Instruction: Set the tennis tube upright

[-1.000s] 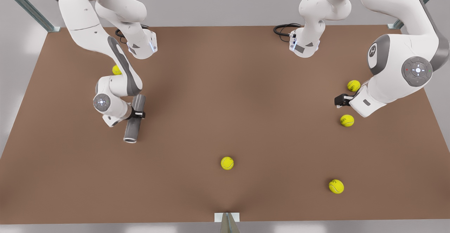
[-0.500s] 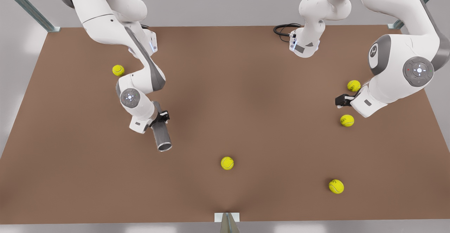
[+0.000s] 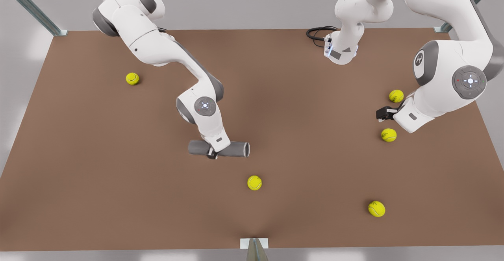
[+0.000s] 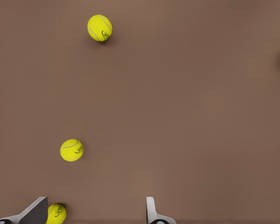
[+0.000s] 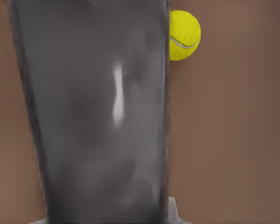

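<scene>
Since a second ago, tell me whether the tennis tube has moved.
Yes. The tennis tube, held by the right tool, has travelled toward the front view's right, nearer the middle tennis ball, and turned to lie crosswise.

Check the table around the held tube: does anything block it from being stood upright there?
Nothing visible does. The right gripper holds the tube level over bare table; the nearest ball lies apart. The left gripper waits, open.
</scene>
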`<state>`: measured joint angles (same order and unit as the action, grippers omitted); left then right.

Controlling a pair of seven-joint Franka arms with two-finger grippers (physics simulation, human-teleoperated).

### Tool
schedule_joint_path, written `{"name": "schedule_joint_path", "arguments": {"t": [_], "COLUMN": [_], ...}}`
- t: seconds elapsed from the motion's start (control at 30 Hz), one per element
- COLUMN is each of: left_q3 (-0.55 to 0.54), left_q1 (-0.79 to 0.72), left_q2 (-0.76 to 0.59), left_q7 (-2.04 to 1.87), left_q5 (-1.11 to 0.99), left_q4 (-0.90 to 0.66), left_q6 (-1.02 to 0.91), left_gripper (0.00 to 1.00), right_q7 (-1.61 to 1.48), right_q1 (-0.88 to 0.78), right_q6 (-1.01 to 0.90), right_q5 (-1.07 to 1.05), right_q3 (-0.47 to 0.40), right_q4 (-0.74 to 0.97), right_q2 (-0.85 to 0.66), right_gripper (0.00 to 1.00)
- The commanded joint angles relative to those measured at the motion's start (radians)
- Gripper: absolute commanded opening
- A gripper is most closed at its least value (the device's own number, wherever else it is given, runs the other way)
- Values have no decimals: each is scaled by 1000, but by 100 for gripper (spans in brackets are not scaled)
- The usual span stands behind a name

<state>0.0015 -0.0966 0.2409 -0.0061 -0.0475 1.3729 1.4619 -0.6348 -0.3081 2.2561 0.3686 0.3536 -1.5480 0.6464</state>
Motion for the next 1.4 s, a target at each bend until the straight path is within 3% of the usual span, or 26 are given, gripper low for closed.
{"name": "schedule_joint_path", "arguments": {"t": [0.0, 0.13, 0.2, 0.27, 0.43, 0.47, 0.53, 0.6, 0.8, 0.87, 0.93, 0.97, 1.0, 1.07, 1.1, 1.2, 1.37], "left_q3": [0, 0, 0, 0, 0, 0, 0, 0, 0, 0, 2, 9, 9, 14, 12, 12, 9], "left_q1": [0, 0, 0, 0, 2, 0, 2, 2, 0, 0, 23, 84, 129, 187, 164, 35, 14], "left_q2": [0, 0, 0, 6, 14, 18, 21, 28, 28, 26, 63, 150, 215, 345, 345, 345, 388], "left_q7": [0, 0, 0, 0, 0, 0, 0, 0, -2, -2, -49, -51, 72, 423, 446, 489, 842], "left_q5": [0, 0, 0, 0, 0, 0, 0, 1, 1, 1, 185, 458, 570, 767, 874, 1216, 1594], "left_q4": [0, 0, 0, 0, 0, 0, 0, 0, -2, -2, -2, 0, 15, 107, 192, 366, 566], "left_q6": [0, 0, 0, 2, 5, 5, 8, 9, 8, 8, 8, 0, -34, -17, 95, 350, 453], "left_gripper": [100, 100, 100, 100, 100, 100, 100, 100, 100, 100, 100, 100, 100, 100, 100, 99, 99], "right_q7": [-8, -37, -29, -29, -29, -29, -32, -32, -25, -26, 77, 256, 331, 504, 627, 761, 761], "right_q1": [-9, -127, -209, -322, -382, -384, -384, -385, -381, -352, -254, -119, 47, 274, 329, 371, 369], "right_q6": [-1, -78, -145, -205, -233, -231, -231, -230, -282, -400, -494, -493, -535, -582, -630, -662, -665], "right_q5": [4, 0, -7, -102, -116, -116, -116, -116, -137, -183, -249, -252, -254, -258, -258, -251, -255], "right_q3": [-2, -18, -70, -189, -211, -211, -211, -211, -209, -205, -206, -208, -206, -203, -203, -203, -203], "right_q4": [16, 189, 291, 419, 533, 536, 556, 557, 554, 542, 378, 171, 163, 144, 146, 204, 220], "right_q2": [13, 131, 185, 259, 357, 368, 383, 386, 368, 225, -21, -264, -318, -389, -416, -439, -438], "right_gripper": [63, 63, 63, 63, 65, 68, 89, 99, 100, 100, 100, 100, 100, 100, 100, 100, 100]}}
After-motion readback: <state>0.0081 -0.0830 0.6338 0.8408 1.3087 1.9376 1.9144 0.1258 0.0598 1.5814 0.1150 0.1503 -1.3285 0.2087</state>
